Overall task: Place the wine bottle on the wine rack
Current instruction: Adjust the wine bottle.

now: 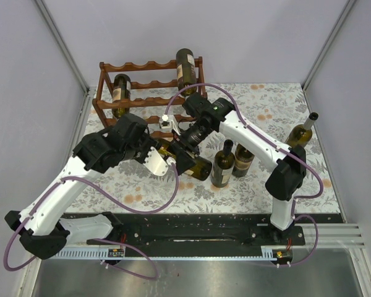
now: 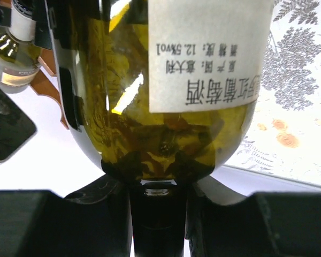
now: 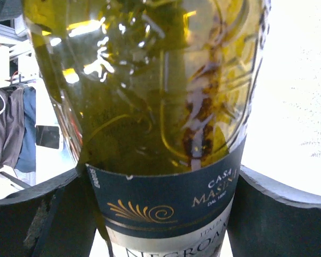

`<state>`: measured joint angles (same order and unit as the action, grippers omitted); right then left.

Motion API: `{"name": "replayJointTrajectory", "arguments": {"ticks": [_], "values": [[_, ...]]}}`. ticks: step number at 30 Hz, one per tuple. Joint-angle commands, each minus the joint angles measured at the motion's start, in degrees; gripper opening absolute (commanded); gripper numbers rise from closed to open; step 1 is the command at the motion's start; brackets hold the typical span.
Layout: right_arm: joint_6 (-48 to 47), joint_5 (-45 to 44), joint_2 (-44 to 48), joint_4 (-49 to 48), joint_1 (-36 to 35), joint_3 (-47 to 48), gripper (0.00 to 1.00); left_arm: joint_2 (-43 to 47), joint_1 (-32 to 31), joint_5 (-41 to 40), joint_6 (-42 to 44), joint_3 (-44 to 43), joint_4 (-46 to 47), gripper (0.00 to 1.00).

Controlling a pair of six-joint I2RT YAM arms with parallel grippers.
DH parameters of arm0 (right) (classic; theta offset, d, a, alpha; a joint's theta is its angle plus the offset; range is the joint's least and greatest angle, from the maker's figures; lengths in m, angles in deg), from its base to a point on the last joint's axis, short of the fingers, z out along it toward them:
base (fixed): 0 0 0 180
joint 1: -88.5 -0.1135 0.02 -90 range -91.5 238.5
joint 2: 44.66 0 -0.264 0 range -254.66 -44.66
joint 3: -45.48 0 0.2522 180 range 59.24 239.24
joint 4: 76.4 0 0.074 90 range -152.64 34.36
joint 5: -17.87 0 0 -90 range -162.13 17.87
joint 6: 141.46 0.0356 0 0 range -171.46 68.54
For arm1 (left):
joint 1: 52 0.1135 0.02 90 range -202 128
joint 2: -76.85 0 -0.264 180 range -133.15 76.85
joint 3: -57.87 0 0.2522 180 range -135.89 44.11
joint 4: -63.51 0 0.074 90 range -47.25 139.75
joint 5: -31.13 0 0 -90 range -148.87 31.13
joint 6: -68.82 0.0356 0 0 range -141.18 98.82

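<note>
The left gripper (image 2: 158, 214) is pinched tight on the dark neck of an olive-green glass wine bottle (image 2: 123, 107). The right gripper (image 3: 160, 214) is spread wide around the same bottle's body, clasping it at the dark blue label (image 3: 166, 201). Held roughly level between both arms over the floral-patterned desk (image 1: 266, 105), the bottle is just in front of the reddish-brown wooden wine rack (image 1: 142, 65) with scalloped rails, not on it. Two other dark bottles (image 1: 120, 88) lie in that rack.

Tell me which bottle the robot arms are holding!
Find the reddish wine rack at the table's back left. In front, one wine bottle lies sideways between the left tool and right tool. Other bottles stand upright or rest on the rack.
</note>
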<state>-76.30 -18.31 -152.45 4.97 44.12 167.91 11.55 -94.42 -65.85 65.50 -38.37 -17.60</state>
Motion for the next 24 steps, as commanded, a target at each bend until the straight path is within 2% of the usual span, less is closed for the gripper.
{"name": "replayJointTrajectory", "arguments": {"ticks": [1, 3, 9, 20, 24], "values": [[2.6, 0.15, 3.1, -7.76, 0.52, 2.0, 0.77, 2.28, -1.09, 9.09, -5.63, 1.96, -3.05, 0.0], [2.69, -0.47, 3.63, -7.76, 0.44, 2.17, 0.85, 2.89, -0.92, 9.35, -6.86, 2.67, -3.14, 0.0], [2.6, -0.74, 3.81, -7.06, 0.52, 2.52, 0.99, 4.21, -0.48, 11.55, -9.5, 5.48, -3.31, 0.0], [1.81, -1.44, 2.93, -5.21, 0.61, 4.45, 0.99, 4.92, 1.02, 14.02, -13.37, 8.64, -3.14, 0.0], [1.9, -3.37, 3.46, -4.86, 0.52, 4.98, 0.99, 5.09, 4.52, 14.98, -15.74, 9.7, -2.52, 0.0]]}}
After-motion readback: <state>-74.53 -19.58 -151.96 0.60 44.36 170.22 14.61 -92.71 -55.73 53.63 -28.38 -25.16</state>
